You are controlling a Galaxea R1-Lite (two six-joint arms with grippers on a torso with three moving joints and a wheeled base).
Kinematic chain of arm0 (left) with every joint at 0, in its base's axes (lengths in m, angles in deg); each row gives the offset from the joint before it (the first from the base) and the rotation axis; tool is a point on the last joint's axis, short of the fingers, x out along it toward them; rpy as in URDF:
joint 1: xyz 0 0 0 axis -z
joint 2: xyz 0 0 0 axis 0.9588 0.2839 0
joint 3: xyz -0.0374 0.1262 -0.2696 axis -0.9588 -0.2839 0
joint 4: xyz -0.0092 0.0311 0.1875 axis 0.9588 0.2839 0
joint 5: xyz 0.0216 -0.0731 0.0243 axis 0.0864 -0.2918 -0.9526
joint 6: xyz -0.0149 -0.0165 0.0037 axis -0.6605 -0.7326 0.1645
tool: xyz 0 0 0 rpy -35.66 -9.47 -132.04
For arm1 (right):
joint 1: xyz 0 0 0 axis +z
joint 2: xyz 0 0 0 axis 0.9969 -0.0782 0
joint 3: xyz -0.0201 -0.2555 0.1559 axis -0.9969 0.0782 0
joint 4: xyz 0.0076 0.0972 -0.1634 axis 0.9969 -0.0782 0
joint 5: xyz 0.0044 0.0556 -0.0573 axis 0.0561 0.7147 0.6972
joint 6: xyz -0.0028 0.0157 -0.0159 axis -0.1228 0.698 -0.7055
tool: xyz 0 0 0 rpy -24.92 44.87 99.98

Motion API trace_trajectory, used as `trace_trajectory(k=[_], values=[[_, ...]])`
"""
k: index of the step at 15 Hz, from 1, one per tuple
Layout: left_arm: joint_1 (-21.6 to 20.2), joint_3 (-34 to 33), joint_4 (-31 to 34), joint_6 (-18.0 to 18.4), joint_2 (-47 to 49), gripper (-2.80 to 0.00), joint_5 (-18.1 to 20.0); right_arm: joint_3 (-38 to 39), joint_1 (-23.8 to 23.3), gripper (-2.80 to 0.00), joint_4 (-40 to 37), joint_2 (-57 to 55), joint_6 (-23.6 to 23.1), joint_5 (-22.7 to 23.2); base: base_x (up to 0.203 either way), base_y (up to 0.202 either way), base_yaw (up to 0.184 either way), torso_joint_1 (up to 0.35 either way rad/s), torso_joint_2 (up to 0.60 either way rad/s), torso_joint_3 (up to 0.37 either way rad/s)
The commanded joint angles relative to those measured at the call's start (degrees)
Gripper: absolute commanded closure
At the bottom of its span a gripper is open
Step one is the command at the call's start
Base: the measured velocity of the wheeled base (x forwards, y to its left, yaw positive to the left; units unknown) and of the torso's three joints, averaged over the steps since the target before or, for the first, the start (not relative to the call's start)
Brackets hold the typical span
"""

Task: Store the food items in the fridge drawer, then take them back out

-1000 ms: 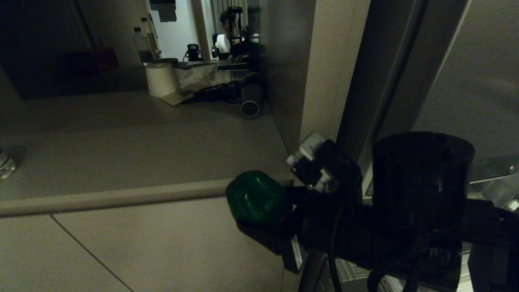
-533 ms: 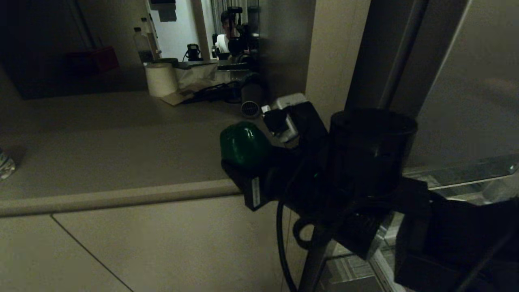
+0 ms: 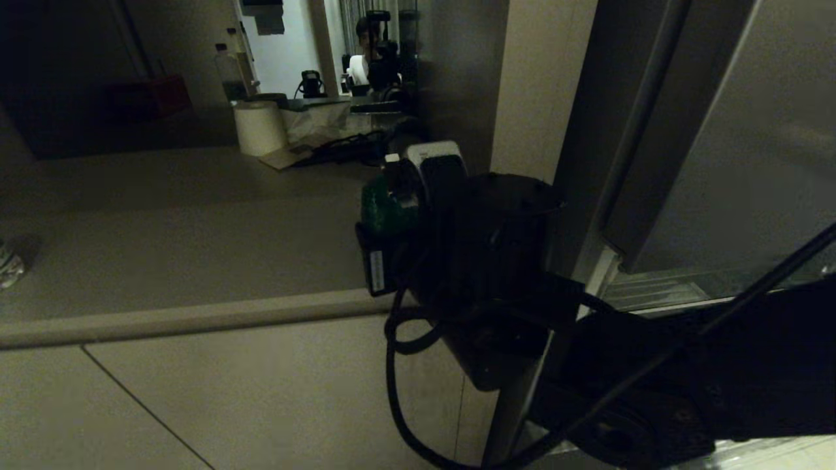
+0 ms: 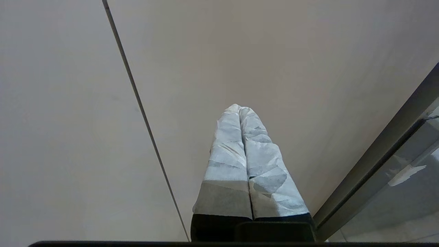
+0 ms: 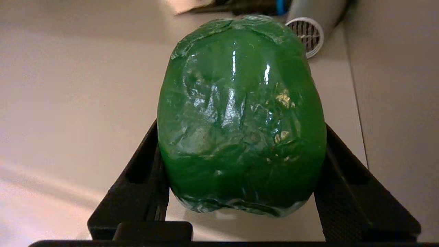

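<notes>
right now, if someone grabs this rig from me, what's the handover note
Right gripper: shut on the green pepper, held up at the counter edge, left of the fridge doors.
Left gripper: shut, empty, parked over the floor.
Fridge drawer: only a strip shows, contents cannot be seen.
Done: pepper grasped.
Left: cannot tell whether it goes in or came out.

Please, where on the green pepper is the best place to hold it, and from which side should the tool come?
Probably the widest middle band of the green pepper, one finger on each flank. The body is rounded, glossy and wrapped in film, so the broad sides give the most contact. The right tool already holds it so, coming from one end with a black finger on either side.
</notes>
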Motion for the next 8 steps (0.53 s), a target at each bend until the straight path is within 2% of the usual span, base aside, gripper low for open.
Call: trace_trajectory(k=[1, 4, 8], values=[[0.0, 0.0, 0.0, 0.0, 0.1, 0.0, 0.0, -2.8, 0.0, 0.0, 0.7, -3.9, -0.6, -2.0, 0.0, 0.0, 0.0, 0.0, 0.0, 0.0], [0.0, 0.0, 0.0, 0.0, 0.1, 0.0, 0.0, -6.6, 0.0, 0.0, 0.9, -7.9, -3.0, -7.7, 0.0, 0.0, 0.0, 0.0, 0.0, 0.0], [0.0, 0.0, 0.0, 0.0, 0.1, 0.0, 0.0, -10.6, -0.3, 0.0, 1.3, -10.7, -3.5, -8.3, 0.0, 0.0, 0.0, 0.0, 0.0, 0.0]])
